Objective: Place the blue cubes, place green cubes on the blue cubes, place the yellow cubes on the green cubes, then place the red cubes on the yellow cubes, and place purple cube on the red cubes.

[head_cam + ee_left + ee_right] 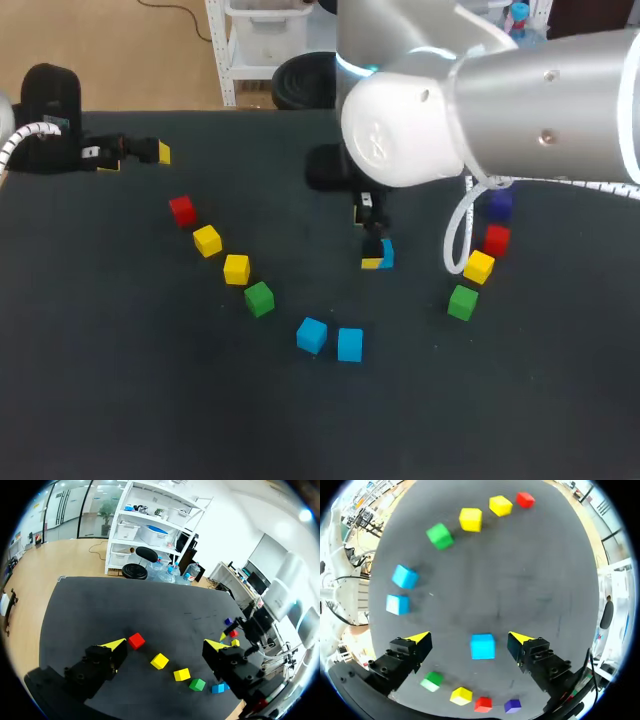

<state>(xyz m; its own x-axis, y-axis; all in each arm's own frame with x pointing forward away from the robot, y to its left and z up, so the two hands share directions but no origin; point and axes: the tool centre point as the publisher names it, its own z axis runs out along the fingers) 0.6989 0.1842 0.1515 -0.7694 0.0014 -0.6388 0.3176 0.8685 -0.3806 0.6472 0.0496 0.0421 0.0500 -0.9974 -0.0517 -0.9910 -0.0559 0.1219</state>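
A blue cube (pixel 384 255) (pixel 483 646) rests on the dark table between the spread fingers of my right gripper (pixel 372 238) (pixel 470 638), with a gap on each side. Two more blue cubes (pixel 311 334) (pixel 349 344) lie side by side in front of it. To their left runs a line of a green cube (pixel 259 298), two yellow cubes (pixel 236 269) (pixel 207 240) and a red cube (pixel 182 210). At the right lie a green cube (pixel 462 302), a yellow cube (pixel 479 266), a red cube (pixel 496 240) and a purple cube (pixel 499 205). My left gripper (pixel 135 155) (pixel 165 644) is open and empty at the far left.
The table (pixel 120 380) is covered by a dark mat. My right arm's big elbow (pixel 420 120) hangs over the middle back of the table, and its white cable (pixel 458 235) loops down near the right row of cubes.
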